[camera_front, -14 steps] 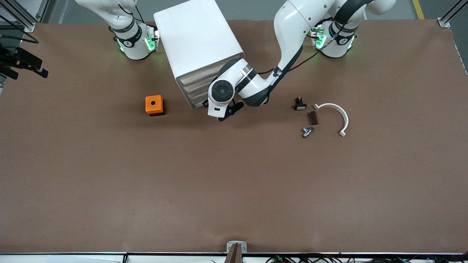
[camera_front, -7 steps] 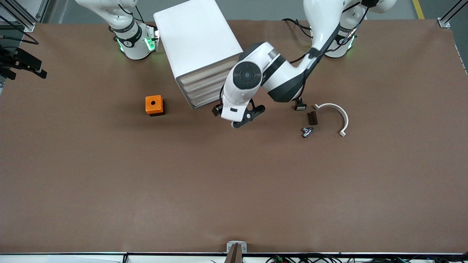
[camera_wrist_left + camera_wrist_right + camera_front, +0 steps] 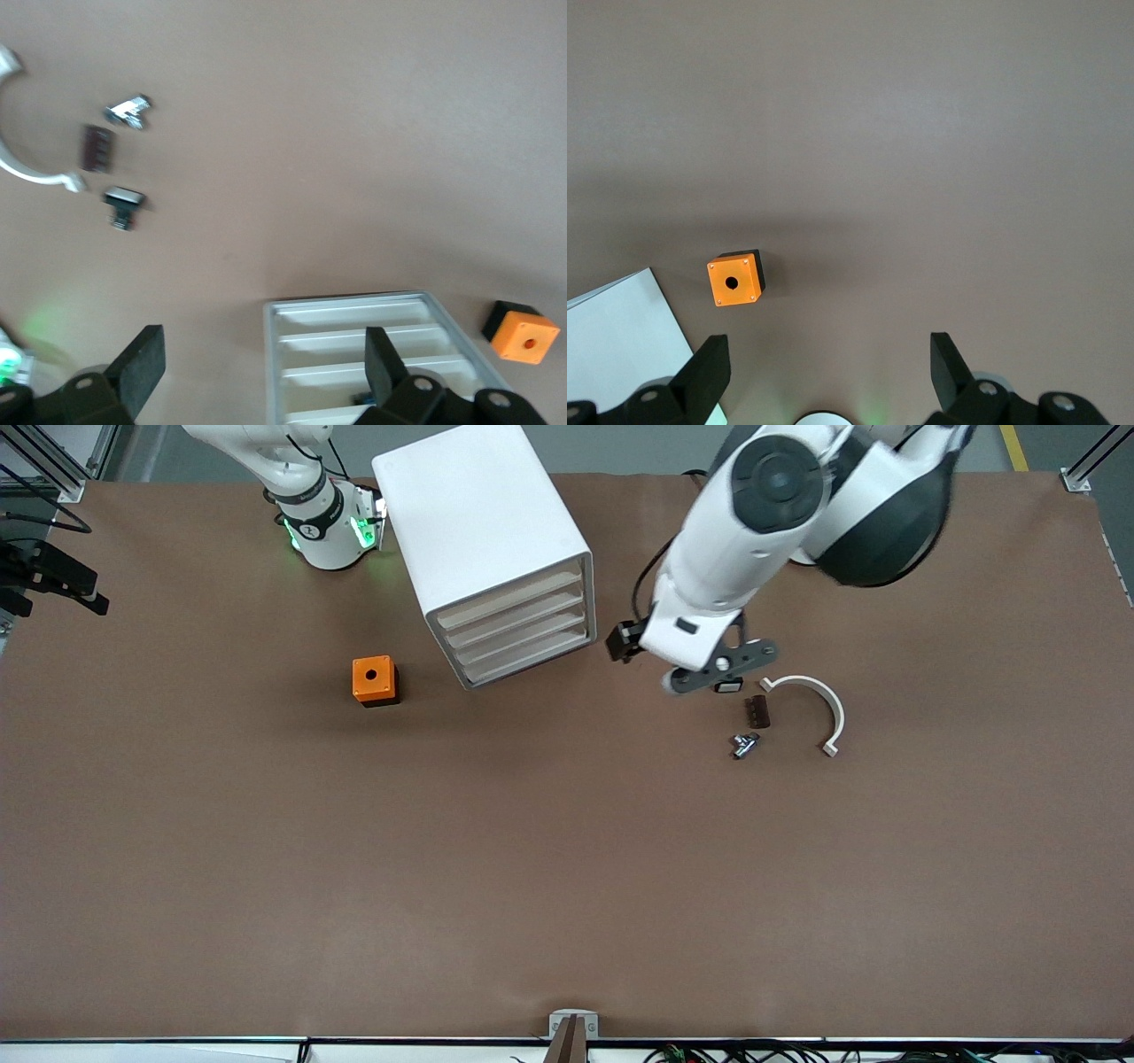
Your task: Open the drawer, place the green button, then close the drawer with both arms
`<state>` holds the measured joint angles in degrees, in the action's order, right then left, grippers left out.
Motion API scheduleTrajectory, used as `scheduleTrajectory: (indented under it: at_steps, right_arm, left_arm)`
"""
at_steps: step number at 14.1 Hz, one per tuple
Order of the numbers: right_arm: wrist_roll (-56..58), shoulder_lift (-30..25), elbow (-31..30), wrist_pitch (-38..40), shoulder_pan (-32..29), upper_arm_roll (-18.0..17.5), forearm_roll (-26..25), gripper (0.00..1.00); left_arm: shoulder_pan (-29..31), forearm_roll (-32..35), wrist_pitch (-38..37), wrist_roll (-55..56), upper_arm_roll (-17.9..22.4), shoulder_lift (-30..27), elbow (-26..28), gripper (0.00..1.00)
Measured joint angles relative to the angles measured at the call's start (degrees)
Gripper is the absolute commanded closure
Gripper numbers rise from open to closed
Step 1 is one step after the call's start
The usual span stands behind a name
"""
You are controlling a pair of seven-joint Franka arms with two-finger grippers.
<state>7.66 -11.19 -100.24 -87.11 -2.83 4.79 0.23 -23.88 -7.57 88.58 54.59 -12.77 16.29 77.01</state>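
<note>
No readable writing showed. The left claw (image 3: 719, 673) hung spread and empty over the bench (image 3: 567, 868) beside the white drawer cabinet (image 3: 496, 558). The right claw (image 3: 824, 376) was spread well to the left of the orange box (image 3: 373, 679) in the front view. No button was visible.

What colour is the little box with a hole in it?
Orange on top, black underneath. The box shows best in the right wrist view.
</note>
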Motion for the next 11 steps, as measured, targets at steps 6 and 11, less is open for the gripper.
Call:
scheduleTrajectory:
  at_steps: [6,11]
  right_arm:
    - [-1.0,0.0,0.0,0.0,0.0,0.1,-0.1,0.00]
    - [-3.3,0.0,0.0,0.0,0.0,0.2,0.1,0.00]
  left_arm:
    - [9.6,1.6,-8.5,-19.7,0.2,-5.2,0.3,0.01]
    - [19.5,1.7,-14.0,-34.8,0.4,-9.3,0.5,0.01]
